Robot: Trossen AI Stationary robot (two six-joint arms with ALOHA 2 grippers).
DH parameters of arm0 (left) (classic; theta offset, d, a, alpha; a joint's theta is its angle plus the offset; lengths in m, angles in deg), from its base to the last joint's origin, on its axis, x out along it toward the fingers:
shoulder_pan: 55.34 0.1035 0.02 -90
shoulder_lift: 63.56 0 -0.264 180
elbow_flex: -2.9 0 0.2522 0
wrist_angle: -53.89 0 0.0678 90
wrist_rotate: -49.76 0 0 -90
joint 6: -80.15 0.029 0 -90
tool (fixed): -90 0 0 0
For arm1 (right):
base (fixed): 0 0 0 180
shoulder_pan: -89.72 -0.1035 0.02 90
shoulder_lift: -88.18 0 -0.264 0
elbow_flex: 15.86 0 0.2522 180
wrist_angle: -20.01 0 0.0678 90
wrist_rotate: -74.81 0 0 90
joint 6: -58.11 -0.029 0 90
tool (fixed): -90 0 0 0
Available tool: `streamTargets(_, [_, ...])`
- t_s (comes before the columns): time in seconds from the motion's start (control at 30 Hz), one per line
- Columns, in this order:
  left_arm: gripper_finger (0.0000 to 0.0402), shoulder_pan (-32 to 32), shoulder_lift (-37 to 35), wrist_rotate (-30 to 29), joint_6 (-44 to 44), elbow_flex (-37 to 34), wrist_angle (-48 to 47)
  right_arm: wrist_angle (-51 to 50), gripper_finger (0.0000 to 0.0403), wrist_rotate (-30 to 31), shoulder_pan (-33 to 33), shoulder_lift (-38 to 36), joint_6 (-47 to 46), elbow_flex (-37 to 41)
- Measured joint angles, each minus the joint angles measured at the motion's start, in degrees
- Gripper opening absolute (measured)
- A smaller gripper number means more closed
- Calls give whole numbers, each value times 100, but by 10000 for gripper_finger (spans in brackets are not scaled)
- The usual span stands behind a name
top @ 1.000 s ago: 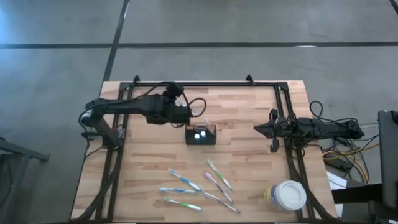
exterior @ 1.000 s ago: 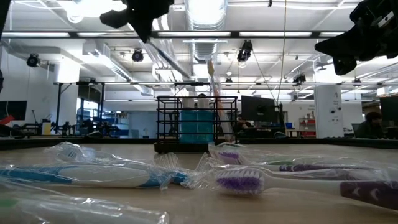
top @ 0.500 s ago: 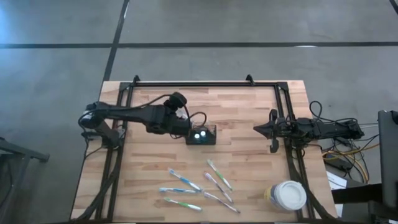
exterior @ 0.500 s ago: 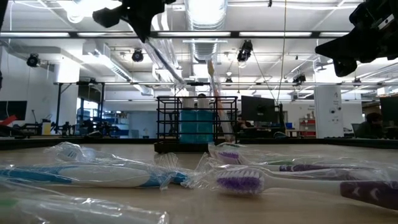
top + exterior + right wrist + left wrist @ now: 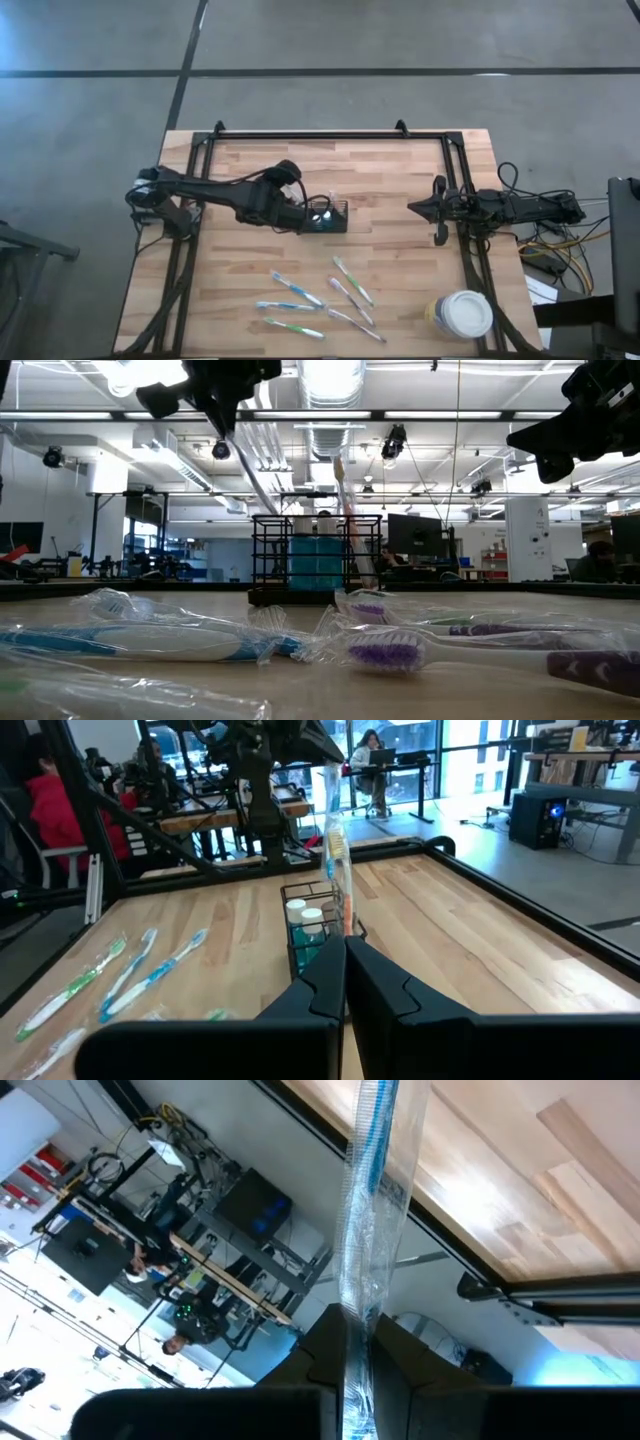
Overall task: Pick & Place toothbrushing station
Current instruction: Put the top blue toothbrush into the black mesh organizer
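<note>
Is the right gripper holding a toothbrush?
No: the right gripper waits shut and empty at the table's right edge; the left gripper holds the wrapped toothbrush.

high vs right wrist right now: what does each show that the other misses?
Only high: the lidded cup at the table's near right corner, and the right arm parked at the right edge. Only right wrist: people at desks in the room behind. Both: the caddy with its two white-capped tubes, loose toothbrushes on the wood, and the left end effector holding a wrapped toothbrush over the caddy.
</note>
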Motion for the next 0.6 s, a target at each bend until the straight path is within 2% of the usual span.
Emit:
streamTargets(0.23, [25,-4,0,-92,225,-100,221,0,8,2,0,0,0,0])
streamTargets(0.6, [26,-37,4,-540,932,-835,1012,0,8,2,0,0,26,0])
